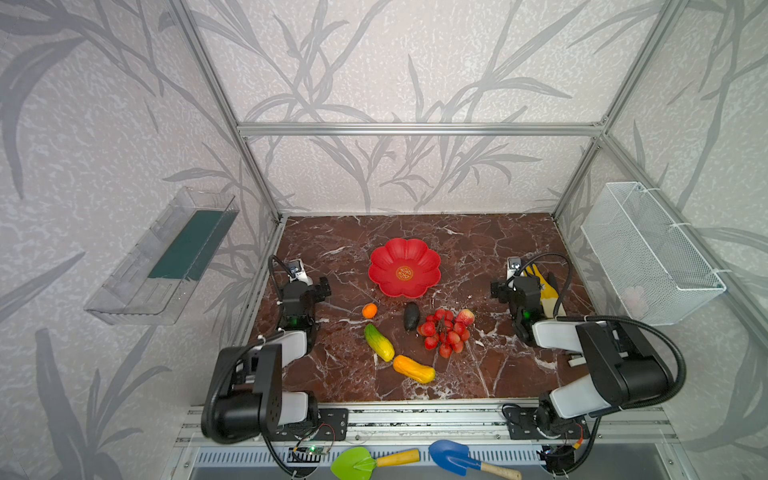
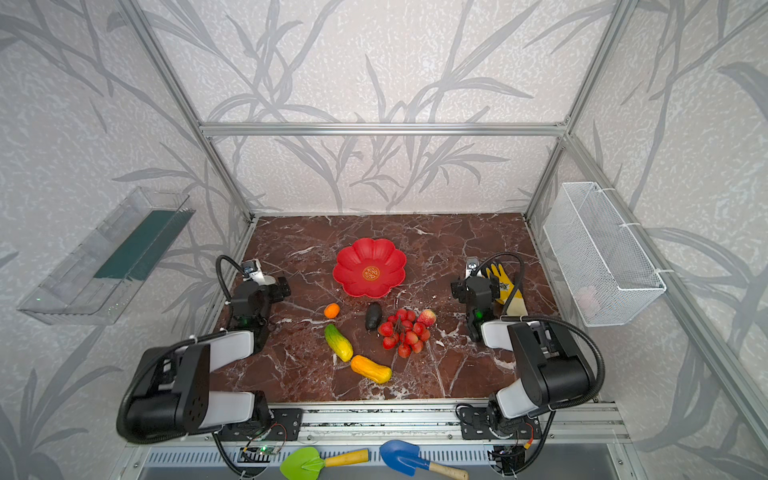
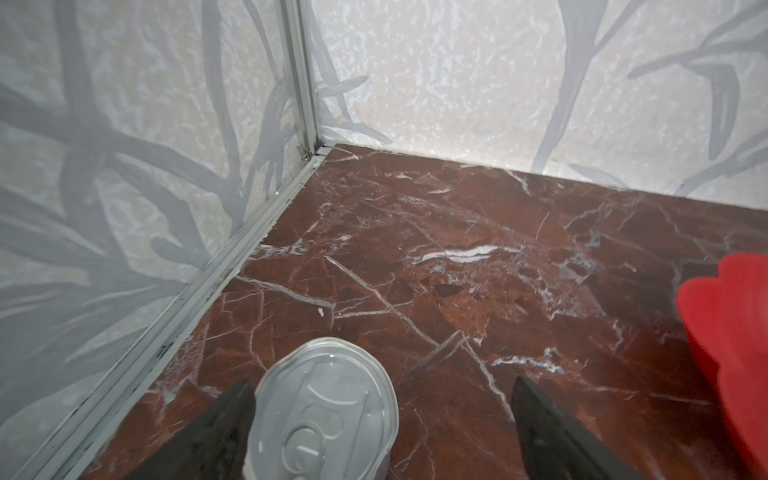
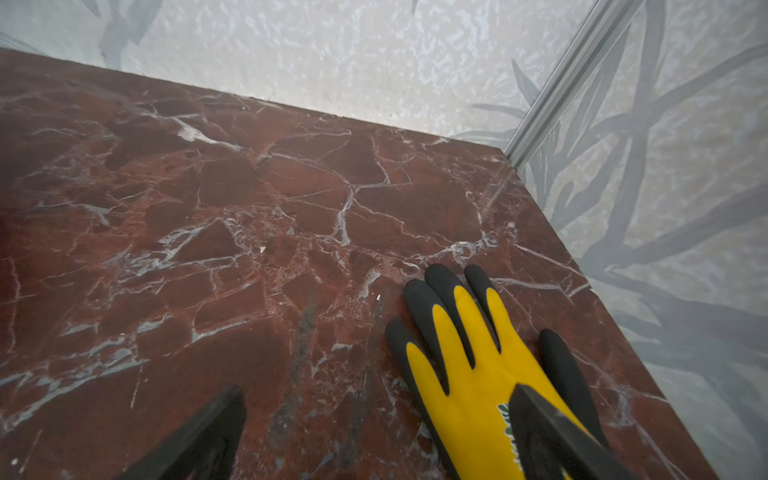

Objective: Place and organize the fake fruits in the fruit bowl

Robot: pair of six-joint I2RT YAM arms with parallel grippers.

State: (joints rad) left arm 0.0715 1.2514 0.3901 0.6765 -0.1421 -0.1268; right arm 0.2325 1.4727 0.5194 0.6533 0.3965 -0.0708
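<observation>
The red fruit bowl (image 1: 404, 268) (image 2: 369, 268) lies mid-table with nothing in it; its rim shows in the left wrist view (image 3: 731, 340). In front of it lie the fake fruits: a small orange (image 1: 369, 310), a dark oval (image 1: 411, 316), a red berry cluster (image 1: 444, 334), a strawberry (image 1: 465, 317), a green-yellow oblong (image 1: 379, 342) and an orange-yellow oblong (image 1: 414, 369). My left gripper (image 1: 305, 284) (image 3: 381, 384) hangs open left of the bowl. My right gripper (image 1: 524, 283) (image 4: 378, 390) hangs open right of the bowl. Neither holds anything.
A silver tin can (image 3: 324, 411) stands by one finger of the left gripper, inside its open jaws. A yellow and black glove (image 4: 482, 365) (image 1: 546, 289) lies under the right gripper. A white wire basket (image 1: 648, 253) hangs on the right wall. Two toy shovels (image 1: 374, 461) lie beyond the front rail.
</observation>
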